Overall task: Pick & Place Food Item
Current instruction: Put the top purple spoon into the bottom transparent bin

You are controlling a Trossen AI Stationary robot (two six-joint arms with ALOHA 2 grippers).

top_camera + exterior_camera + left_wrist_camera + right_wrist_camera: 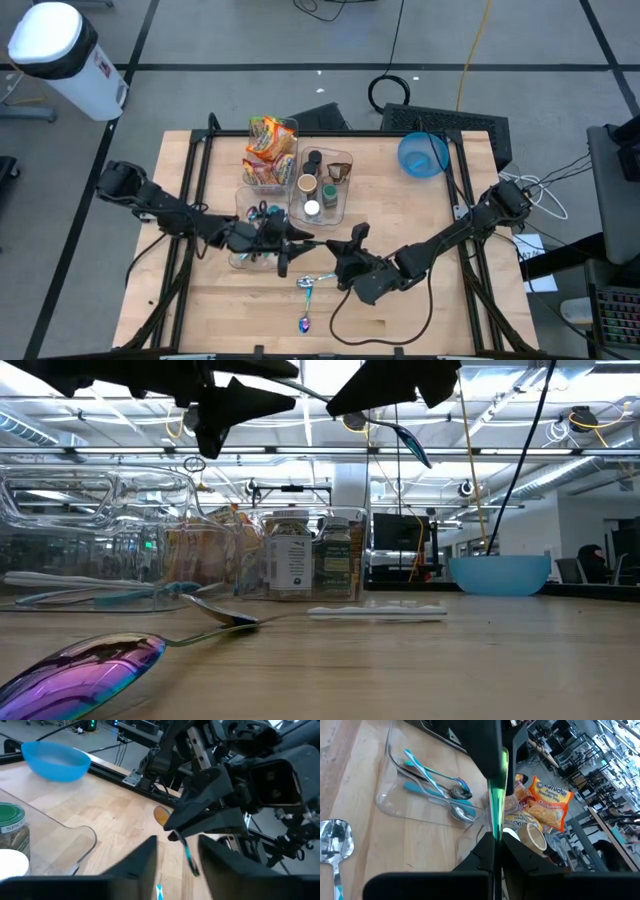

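Observation:
Ramen noodle packets (270,140) (547,802) lie in a clear tray at the table's far middle, and no gripper touches them. My right gripper (495,842) (335,250) hangs above the table's middle, shut on a teal-handled utensil (496,795). My left gripper (177,842) (298,240) faces it from the left and is open. Its fingers stand on either side of the utensil's free handle end (189,856), with a gap showing beside the handle. In the low view the utensil's other, blue-tinted end (418,448) hangs below my right gripper. My right gripper pinches the utensil's handle (496,827) between its two shut fingers. The fingers lie along the handle, which sticks out past their tips toward my left gripper. The fingers come nearly level from the table's right. The utensil is lifted clear of the table.
A clear tray with teal-handled cutlery (427,790) (252,215) sits below my left gripper. A tray of spice jars (322,185) stands behind it. A blue bowl (423,155) is at the far right. Two loose spoons (312,285) (304,322) lie near the front edge.

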